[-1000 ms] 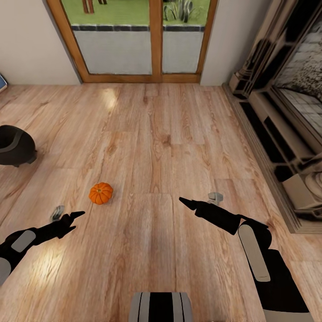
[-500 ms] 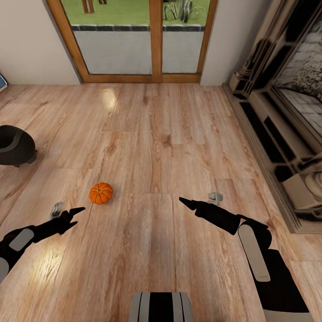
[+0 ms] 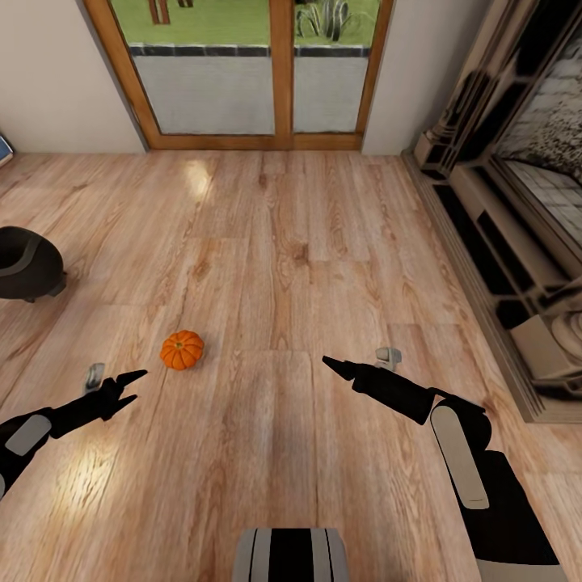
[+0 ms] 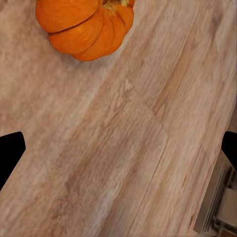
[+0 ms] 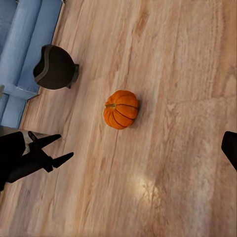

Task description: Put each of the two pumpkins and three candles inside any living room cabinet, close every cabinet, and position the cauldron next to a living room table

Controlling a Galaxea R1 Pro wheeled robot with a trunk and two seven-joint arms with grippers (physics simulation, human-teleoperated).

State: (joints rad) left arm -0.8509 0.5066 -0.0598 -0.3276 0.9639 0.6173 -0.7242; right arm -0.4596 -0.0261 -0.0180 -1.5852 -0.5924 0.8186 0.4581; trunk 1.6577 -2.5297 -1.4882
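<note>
One orange pumpkin point(image 3: 182, 349) lies on the wood floor left of centre; it also appears in the left wrist view point(image 4: 84, 27) and the right wrist view point(image 5: 121, 109). My left gripper point(image 3: 133, 386) hovers just short of it, on its near-left side, open and empty, with its fingers point(image 4: 11, 153) spread wide. My right gripper point(image 3: 333, 367) hangs over bare floor to the pumpkin's right, open with nothing in it point(image 5: 118, 148). The black cauldron point(image 3: 28, 263) stands on the floor at the far left, next to a blue sofa point(image 5: 24, 54). The candles, cabinet and table are out of view.
A stone fireplace surround point(image 3: 501, 242) with a low hearth step runs along the right side. Wood-framed glass doors point(image 3: 242, 73) fill the far wall. Bare wood floor stretches between the arms and beyond the pumpkin. My own base point(image 3: 291, 554) shows at the lower edge.
My left gripper has drifted a little to the left and slightly farther out, staying open. The right arm, pumpkin and cauldron have not moved.
</note>
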